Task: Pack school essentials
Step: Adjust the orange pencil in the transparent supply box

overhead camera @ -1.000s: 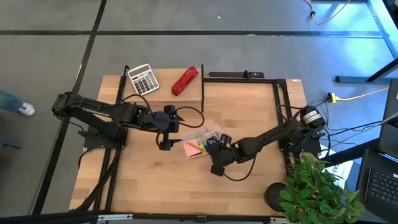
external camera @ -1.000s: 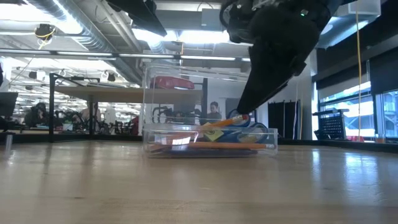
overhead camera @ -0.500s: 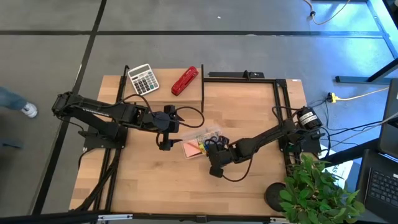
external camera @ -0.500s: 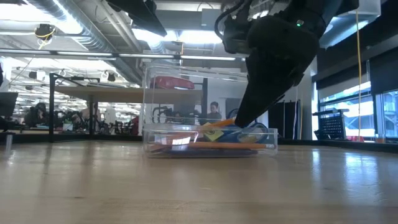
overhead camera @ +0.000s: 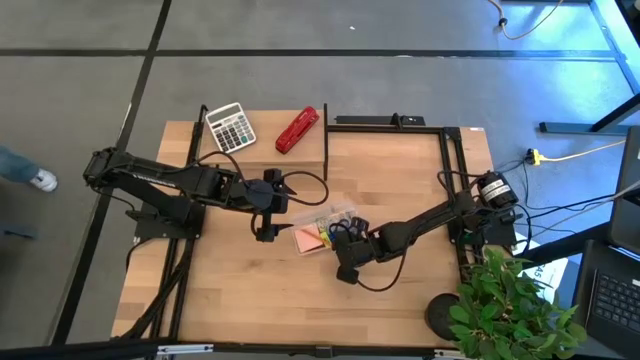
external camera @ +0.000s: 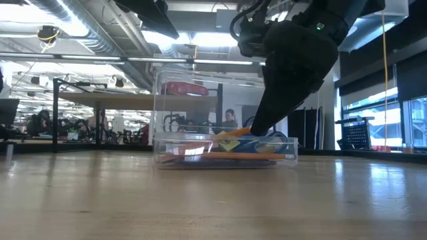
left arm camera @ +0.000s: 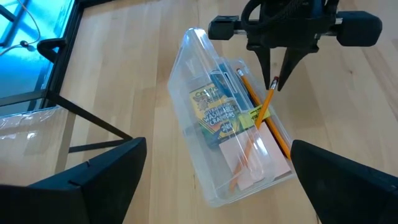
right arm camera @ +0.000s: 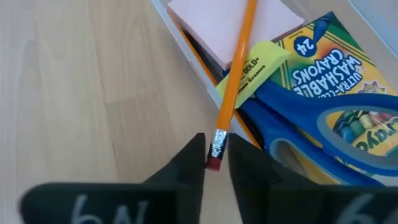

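The right gripper (right arm camera: 214, 163) is hanging over the clear plastic box (left arm camera: 231, 124) near the middle of the worktop (overhead camera: 260, 300), its two dark fingers pinching the eraser end of an orange pencil (right arm camera: 233, 81). The pencil is slanting down into the box, its metal ferrule and reddish eraser sitting right between the fingertips.

Inside the box, a flat pink sticky-note pad (right arm camera: 224, 25) is lying under the pencil, beside a glossy crayon box (right arm camera: 333, 59) printed in yellow, green and blue. Blue-handled scissors (right arm camera: 323, 134) are resting across the crayon box, their smooth loop handles partly cut off by the view's edge. A yellow eraser (right arm camera: 255, 71) with black lettering is lying against them. Another orange pencil (left arm camera: 264, 121) is lying along the box's wall; from the low view the contents are blurring together behind the plastic.

The left gripper (overhead camera: 265, 205) is hovering just beside the box, toward the worktop's left edge, with its fingers spread wide and nothing between them.

Beyond, at the far edge, a white-grey calculator (overhead camera: 230, 127) and a red stapler (overhead camera: 297, 129) are lying well apart from the box.
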